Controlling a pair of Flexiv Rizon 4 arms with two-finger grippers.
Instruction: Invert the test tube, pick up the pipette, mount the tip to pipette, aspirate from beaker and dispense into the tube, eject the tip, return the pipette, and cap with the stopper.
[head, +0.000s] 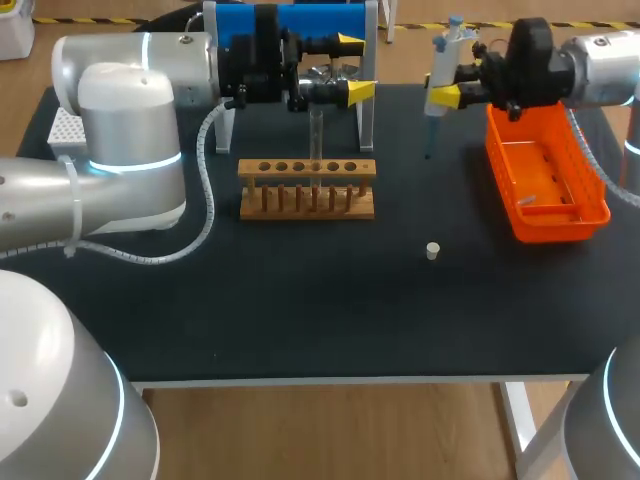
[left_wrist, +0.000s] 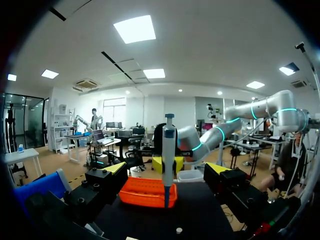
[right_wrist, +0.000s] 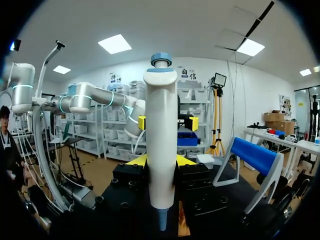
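Bright, even light falls from above onto the dark table (head: 300, 320), which reflects almost nothing. Shadows under the wooden tube rack (head: 307, 190) are soft and short. In both wrist views, square ceiling panels (left_wrist: 135, 28) glare white. The white pipette (right_wrist: 161, 145) is evenly lit, and the left arm (head: 120, 110) shows a soft sheen.

My left arm (head: 130, 130) lies level, and the left gripper (head: 355, 67) points across at my other arm, fingers spread wide with nothing between them. The right gripper (head: 447, 96), on the right arm (head: 600, 62), faces back, clamped on both sides of the upright pipette (head: 441, 58).
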